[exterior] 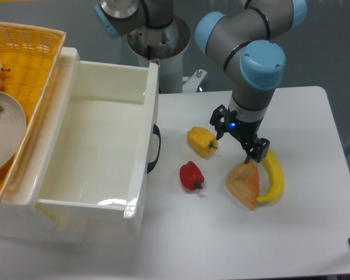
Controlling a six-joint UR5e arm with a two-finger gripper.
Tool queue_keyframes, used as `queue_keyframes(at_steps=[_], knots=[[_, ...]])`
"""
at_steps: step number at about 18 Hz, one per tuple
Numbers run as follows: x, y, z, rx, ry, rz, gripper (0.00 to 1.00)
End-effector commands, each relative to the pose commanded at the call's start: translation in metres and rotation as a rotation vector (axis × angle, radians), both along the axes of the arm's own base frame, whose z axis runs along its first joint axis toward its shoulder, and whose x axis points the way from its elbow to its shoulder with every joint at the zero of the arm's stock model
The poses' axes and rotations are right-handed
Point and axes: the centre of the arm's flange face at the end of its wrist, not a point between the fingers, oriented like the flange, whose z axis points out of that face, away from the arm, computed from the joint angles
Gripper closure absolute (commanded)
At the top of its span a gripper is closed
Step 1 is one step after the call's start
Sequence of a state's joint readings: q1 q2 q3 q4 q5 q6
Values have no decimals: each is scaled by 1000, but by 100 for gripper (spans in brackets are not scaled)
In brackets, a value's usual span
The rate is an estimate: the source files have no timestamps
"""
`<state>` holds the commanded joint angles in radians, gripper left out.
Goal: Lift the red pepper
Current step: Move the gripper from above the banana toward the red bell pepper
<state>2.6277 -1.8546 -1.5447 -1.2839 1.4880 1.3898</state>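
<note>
The red pepper (191, 175) lies on the white table, just right of the white bin's front corner, its dark stem pointing to the lower right. My gripper (238, 142) hangs above the table to the pepper's upper right, between the yellow pepper (201, 142) and the banana (273, 177). Its two dark fingers (255, 150) are spread apart and hold nothing. It is well apart from the red pepper.
A triangular sandwich slice (245, 185) lies just below the gripper, touching the banana. A large white bin (99, 146) with a black handle stands left of the peppers. A yellow wicker basket (29, 64) with a plate and fruit sits at the far left.
</note>
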Motion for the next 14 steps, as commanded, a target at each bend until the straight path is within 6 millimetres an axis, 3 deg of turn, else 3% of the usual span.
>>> queue_keyframes(at_steps=[5, 14], knots=[[4, 6, -5, -2, -11, 1, 0], [22, -6, -44, -41, -84, 2, 0]])
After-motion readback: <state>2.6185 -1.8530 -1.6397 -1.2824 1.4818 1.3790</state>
